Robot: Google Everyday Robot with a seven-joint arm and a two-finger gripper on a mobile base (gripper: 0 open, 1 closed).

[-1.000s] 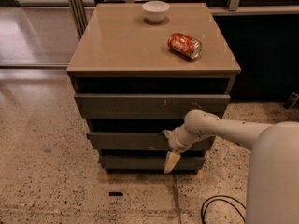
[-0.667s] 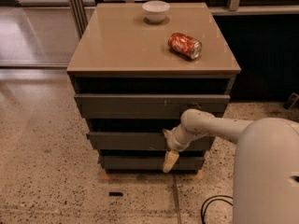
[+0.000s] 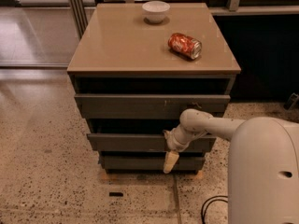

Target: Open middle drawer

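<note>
The middle drawer (image 3: 126,143) is the second dark grey-brown front of the cabinet. It stands slightly out, with a dark gap above it. My gripper (image 3: 170,154) is at this drawer's front, right of centre, near its top edge, and its cream tip hangs down over the lowest front (image 3: 135,163). My white arm (image 3: 210,125) reaches to it from the right. The taller top front (image 3: 140,106) is above.
On the tan cabinet top (image 3: 121,45) stand a white bowl (image 3: 156,10) at the back and a red can (image 3: 185,45) lying on its side. My arm's large white body (image 3: 264,171) fills the lower right. A black cable (image 3: 212,209) lies on the speckled floor.
My arm's large white body has come further left into view. The gripper stays at the middle drawer's front, and the drawer front has come slightly further out.
</note>
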